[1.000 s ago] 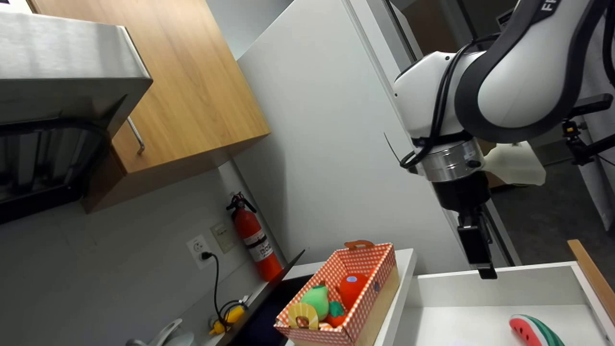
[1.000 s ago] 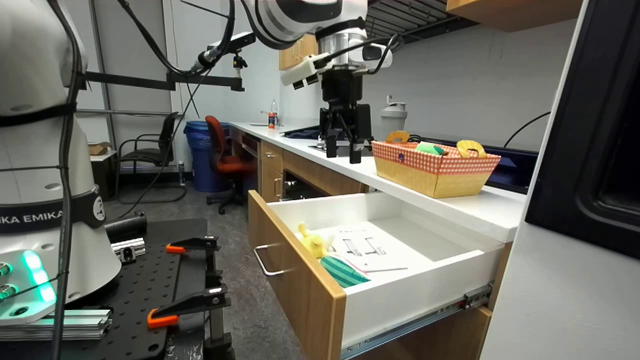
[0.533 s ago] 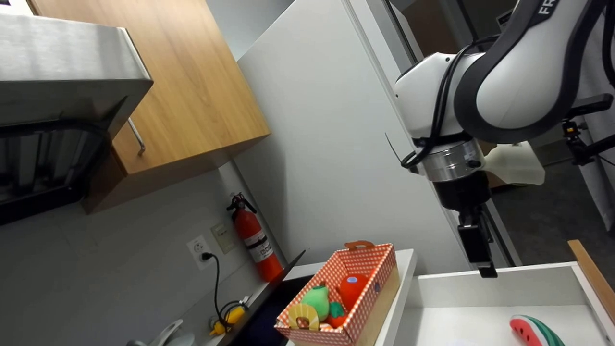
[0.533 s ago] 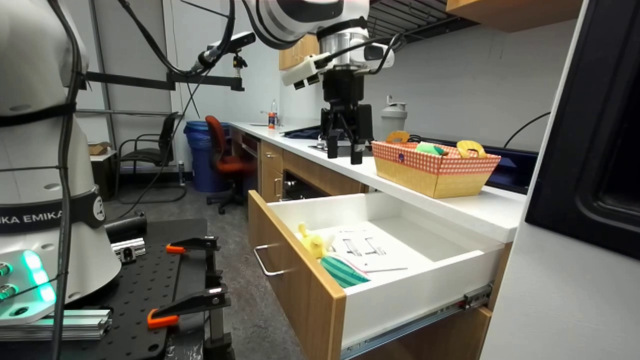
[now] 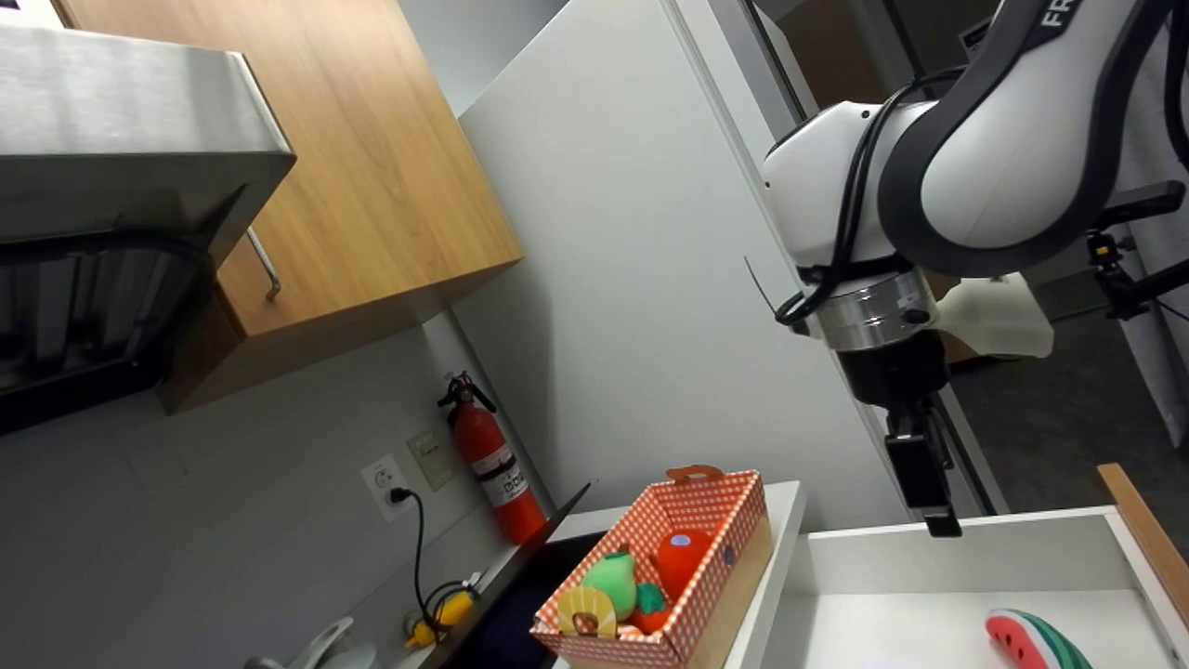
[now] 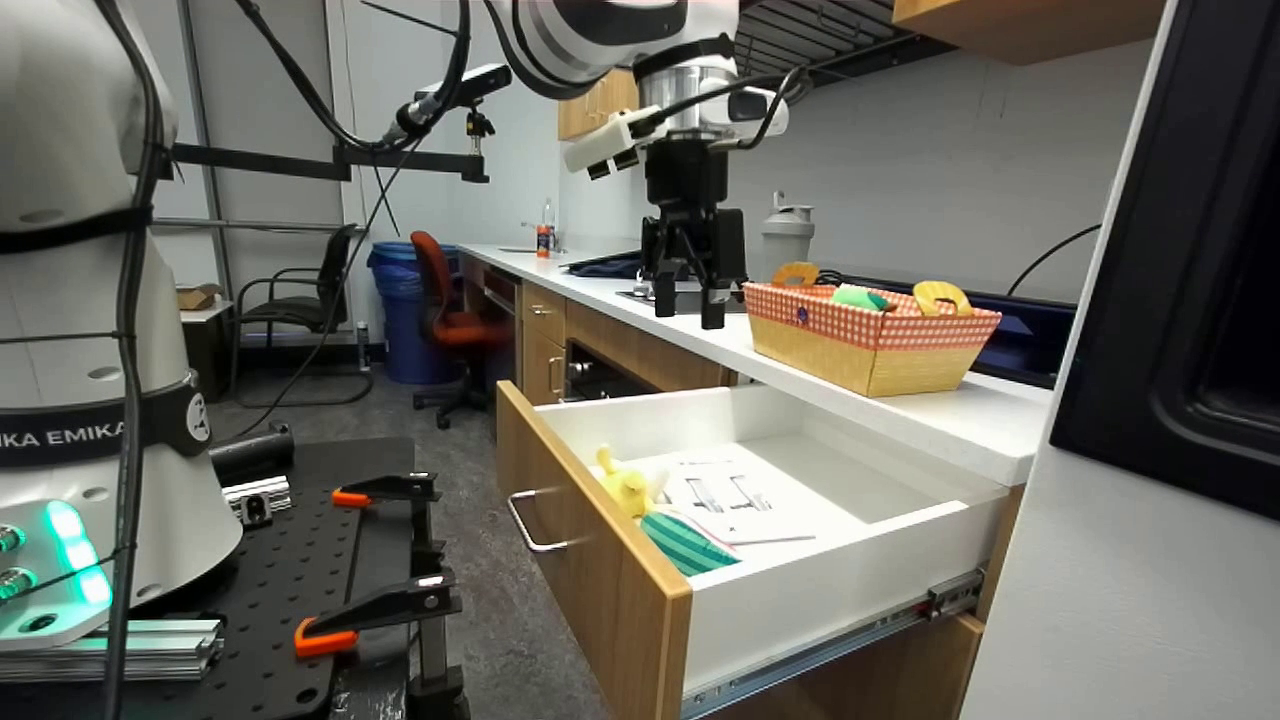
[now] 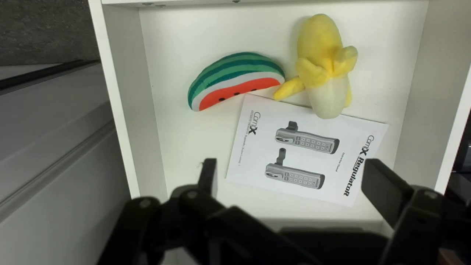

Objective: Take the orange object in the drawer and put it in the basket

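- The basket [image 6: 810, 348] stands on the white counter [image 6: 985, 412], higher than the drawer and just beside it.
- Inside the basket lies the orange object [image 5: 683, 557], close to a long wall; whether it touches that wall I cannot tell.
- A green pear-shaped toy [image 5: 610, 583] shares the basket, with a smaller red toy with a green top [image 5: 650, 611] next to it.
- The drawer [image 6: 840, 590] is pulled out and holds a plush watermelon slice [image 7: 235, 79], a plush banana [image 7: 323, 66] and a printed manual [image 7: 305, 158] lying flat.
- Both plush toys are near the wooden front [image 6: 610, 590]; the banana's pale end overlaps the manual's edge, and the slice sits just beside its corner.
- The gripper [image 6: 689, 308] hangs above the drawer, fingers spread wide with nothing between them.
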